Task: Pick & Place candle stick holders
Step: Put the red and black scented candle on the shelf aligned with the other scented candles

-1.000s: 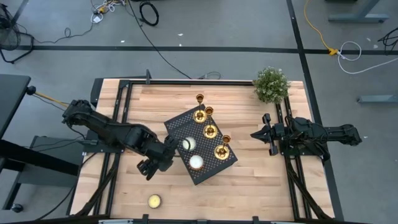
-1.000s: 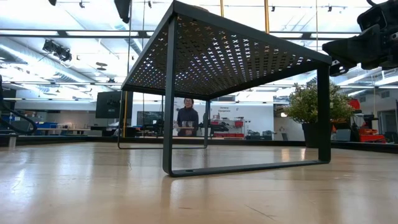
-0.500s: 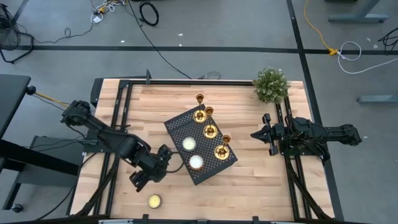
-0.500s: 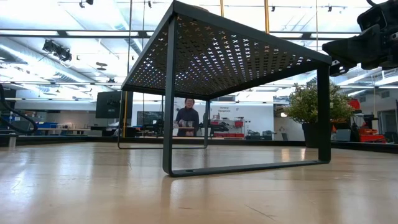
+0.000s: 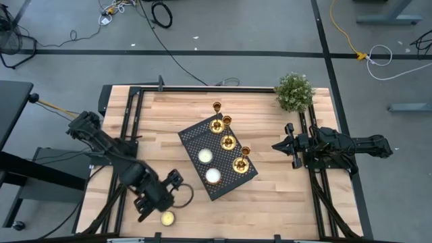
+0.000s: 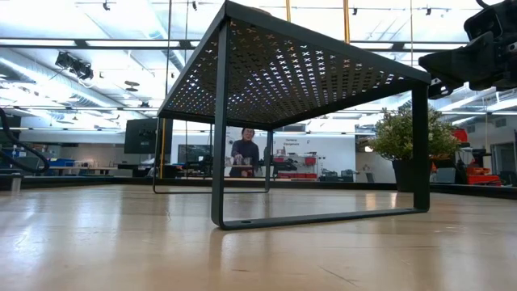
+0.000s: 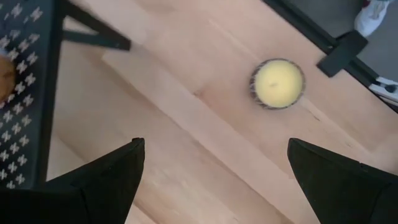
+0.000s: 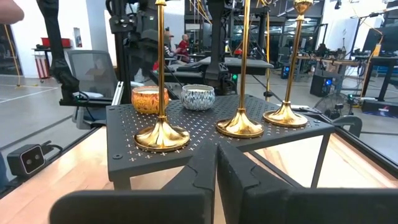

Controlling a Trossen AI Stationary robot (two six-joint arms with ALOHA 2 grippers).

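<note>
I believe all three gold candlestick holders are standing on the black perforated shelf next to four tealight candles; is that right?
Not quite. The three gold candlestick holders do stand on the black perforated shelf, but only two tealight candles sit on it with them. A third, yellowish candle lies on the wooden table near its front edge, under the open left gripper. The high view shows this.

A rack (image 5: 217, 156) stands in the middle of the table (image 5: 270, 196). Three holders (image 5: 228, 142) stand in a row along the rack's right side. Two candles (image 5: 213, 176) sit on its left side. A plant (image 5: 294, 92) is at the table's far right corner. Another candle (image 5: 167, 218) lies on the table near the front left edge. The left gripper (image 5: 160, 200) is just beside that candle. The right gripper (image 5: 279, 146) is right of the rack, apart from it.
</note>
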